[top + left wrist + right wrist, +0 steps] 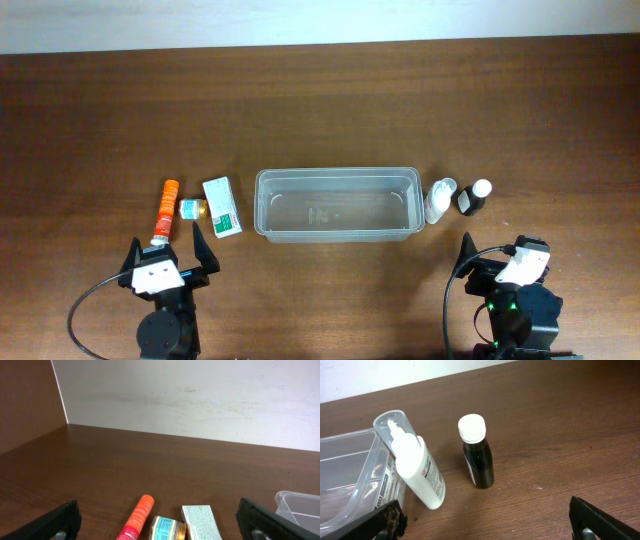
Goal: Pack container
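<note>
The clear plastic container stands empty at the table's middle; its corner shows in the left wrist view and its side in the right wrist view. Left of it lie an orange tube, a small amber jar with a blue label and a white-and-green box. Right of it a white bottle with a clear cap leans on the container, next to a dark bottle with a white cap. My left gripper and right gripper are open and empty.
The brown wooden table runs back to a white wall. Both arm bases sit at the front edge.
</note>
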Controlling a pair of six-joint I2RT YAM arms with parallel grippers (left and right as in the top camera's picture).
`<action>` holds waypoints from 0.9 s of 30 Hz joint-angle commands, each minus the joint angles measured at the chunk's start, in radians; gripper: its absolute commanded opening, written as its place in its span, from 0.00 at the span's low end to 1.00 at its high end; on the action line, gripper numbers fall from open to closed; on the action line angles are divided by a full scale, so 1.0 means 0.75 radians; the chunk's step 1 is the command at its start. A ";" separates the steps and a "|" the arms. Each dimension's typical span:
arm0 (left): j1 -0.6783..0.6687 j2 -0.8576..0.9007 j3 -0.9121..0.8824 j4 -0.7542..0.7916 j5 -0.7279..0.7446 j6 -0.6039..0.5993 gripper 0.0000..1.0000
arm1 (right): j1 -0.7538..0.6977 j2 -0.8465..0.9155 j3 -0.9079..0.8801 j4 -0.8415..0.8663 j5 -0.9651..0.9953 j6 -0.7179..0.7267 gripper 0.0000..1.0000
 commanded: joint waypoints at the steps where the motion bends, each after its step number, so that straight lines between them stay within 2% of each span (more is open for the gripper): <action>1: 0.008 -0.010 -0.010 0.004 0.010 0.011 1.00 | 0.008 -0.012 -0.010 0.004 -0.012 -0.010 0.98; 27: 0.008 -0.010 -0.010 0.004 0.010 0.011 1.00 | 0.008 -0.012 -0.010 0.014 -0.011 -0.010 0.98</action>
